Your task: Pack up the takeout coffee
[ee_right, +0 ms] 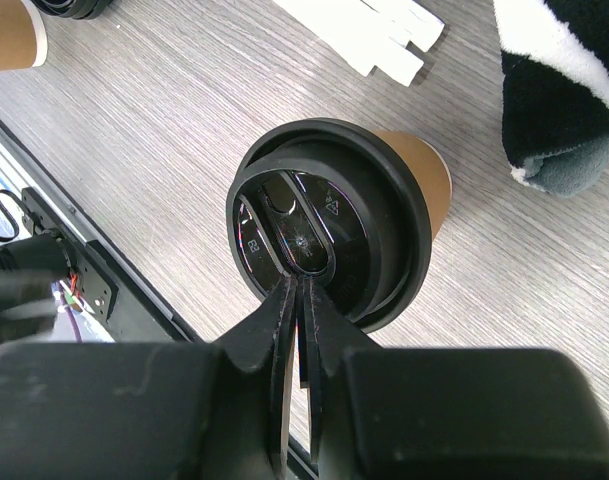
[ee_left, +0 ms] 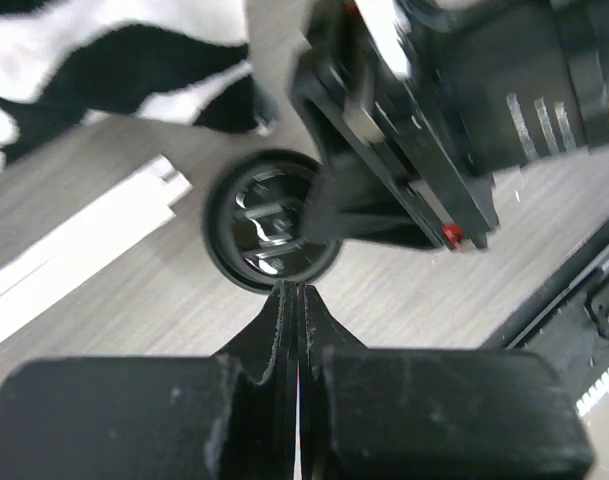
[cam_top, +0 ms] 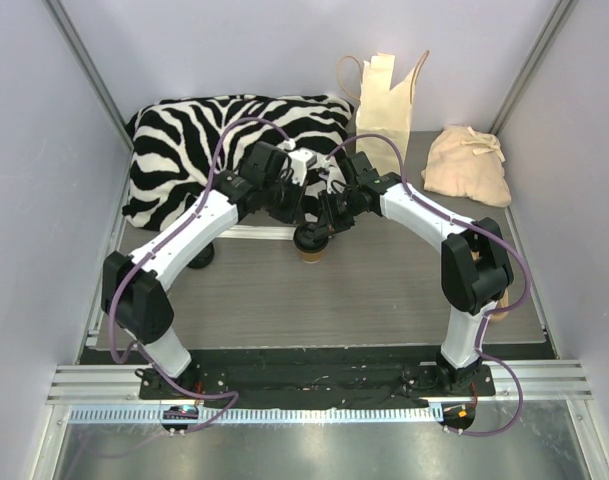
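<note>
The takeout coffee, a brown kraft cup point(ee_right: 419, 170), stands on the grey table under a flat black lid point(ee_right: 329, 225) that covers its top. In the top view the cup point(cam_top: 312, 256) shows just below both grippers. My right gripper point(ee_right: 302, 278) is shut, with its tips resting on the middle of the lid. My left gripper point(ee_left: 292, 290) is shut, with its tips in the air, higher than the lid point(ee_left: 269, 220). In the top view the left gripper point(cam_top: 296, 212) and the right gripper point(cam_top: 329, 215) meet above the cup.
A zebra-striped cloth point(cam_top: 234, 150) lies at the back left. A cream paper bag point(cam_top: 384, 95) stands at the back, with a beige cloth pouch point(cam_top: 469, 165) to its right. White packets point(ee_right: 369, 30) and a second brown cup with a white edge point(ee_right: 9, 35) lie close to the cup.
</note>
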Robot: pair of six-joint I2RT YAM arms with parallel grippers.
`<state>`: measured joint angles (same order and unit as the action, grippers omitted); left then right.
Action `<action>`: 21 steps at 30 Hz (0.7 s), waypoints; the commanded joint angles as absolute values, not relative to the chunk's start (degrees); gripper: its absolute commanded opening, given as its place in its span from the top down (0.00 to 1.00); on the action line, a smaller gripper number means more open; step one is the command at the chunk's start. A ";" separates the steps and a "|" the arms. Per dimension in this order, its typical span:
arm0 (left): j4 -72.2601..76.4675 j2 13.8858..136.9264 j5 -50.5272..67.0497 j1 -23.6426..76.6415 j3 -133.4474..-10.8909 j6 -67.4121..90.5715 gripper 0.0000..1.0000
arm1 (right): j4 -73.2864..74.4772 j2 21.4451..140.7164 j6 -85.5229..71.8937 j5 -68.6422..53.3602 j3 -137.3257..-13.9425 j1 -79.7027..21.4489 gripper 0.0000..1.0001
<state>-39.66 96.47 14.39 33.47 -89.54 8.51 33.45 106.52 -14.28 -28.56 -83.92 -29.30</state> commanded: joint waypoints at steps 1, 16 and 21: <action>-39.38 95.97 15.56 34.98 -85.35 8.00 0.99 | 36.30 109.07 -12.22 -24.52 -83.15 -29.53 0.86; -35.24 96.16 17.66 34.45 -78.48 8.44 1.00 | 36.83 110.57 -11.87 -25.22 -83.14 -29.53 0.86; -34.54 92.37 16.79 34.45 -81.99 8.61 1.00 | 36.91 110.48 -12.13 -25.31 -83.85 -29.53 0.86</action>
<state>-35.03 97.82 16.53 34.74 -78.76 8.54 33.69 107.31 -14.26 -30.41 -84.36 -29.19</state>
